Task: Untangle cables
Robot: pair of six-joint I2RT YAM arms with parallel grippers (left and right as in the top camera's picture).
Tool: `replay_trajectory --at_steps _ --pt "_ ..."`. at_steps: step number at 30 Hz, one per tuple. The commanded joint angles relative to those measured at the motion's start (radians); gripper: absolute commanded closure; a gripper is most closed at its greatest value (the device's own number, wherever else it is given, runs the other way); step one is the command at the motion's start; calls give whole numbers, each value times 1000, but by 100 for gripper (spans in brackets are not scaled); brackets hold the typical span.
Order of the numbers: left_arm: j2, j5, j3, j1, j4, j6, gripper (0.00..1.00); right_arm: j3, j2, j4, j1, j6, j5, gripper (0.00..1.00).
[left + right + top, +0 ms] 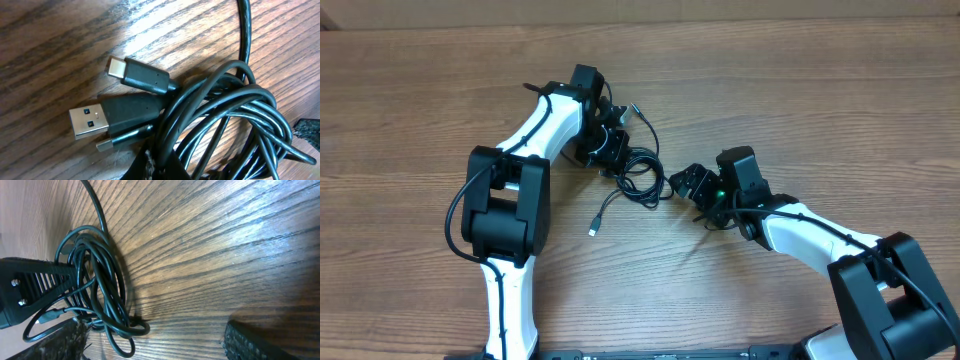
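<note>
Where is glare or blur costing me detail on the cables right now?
Left wrist: glare whitens the table above the plugs, which are sharp; bottom edge dark, blurred. Right wrist: sheen on the wood at right, cables crisp, the right gripper's finger pad out of focus. Overhead: even light, soft arm shadows, cables tiny.

Glossy black cables [220, 115], plug tips [89, 121] seemingly metal, on grained wood table [50, 40].

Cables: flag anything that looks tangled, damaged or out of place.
The cables lie knotted in one bunch of overlapping loops mid-table, between the left gripper and right gripper. One loose end trails out of the bunch. The plugs in the left wrist view look intact; no damage shows.
</note>
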Motion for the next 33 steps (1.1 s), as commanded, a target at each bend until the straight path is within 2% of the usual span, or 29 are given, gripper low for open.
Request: replay_trajectory --at_steps 1,3,5,6,7,9,11,13,14,17,19,21,23,26,31,33 --pt "11 18 -2 0 -7 -21 96 6 7 -10 2 4 16 14" --pt "11 69 -2 -2 -10 19 95 6 7 -8 2 4 15 13" --pt "11 203 -2 -2 -15 137 91 6 7 -2 2 4 15 13" --pt "11 261 -2 -2 -22 182 87 6 7 1 2 4 15 13" --pt "11 319 -2 0 -28 216 78 6 7 1 2 4 15 14" --pt "11 326 -2 1 -29 220 61 6 7 1 2 4 16 16" --pt "11 327 -2 0 -29 220 56 6 7 1 2 4 16 20" --pt "11 326 -2 -2 -28 220 55 6 7 2 2 4 16 24" --pt "11 327 -2 -3 -28 219 55 6 7 2 2 4 16 27" --pt "11 314 -2 -9 -26 219 48 6 7 5 2 4 16 48" --pt "11 299 -2 -10 -23 217 48 6 7 5 2 4 16 62" --pt "11 276 -2 -13 -23 214 49 6 7 5 2 4 16 71" --pt "11 266 -2 -17 -20 214 48 6 7 6 2 4 16 84" --pt "11 266 -2 -28 -18 212 49 6 7 6 2 4 15 96" --pt "11 253 -2 -47 -13 211 48 6 7 8 2 4 15 96" --pt "11 190 -2 -56 -13 202 47 6 7 8 2 4 16 71"
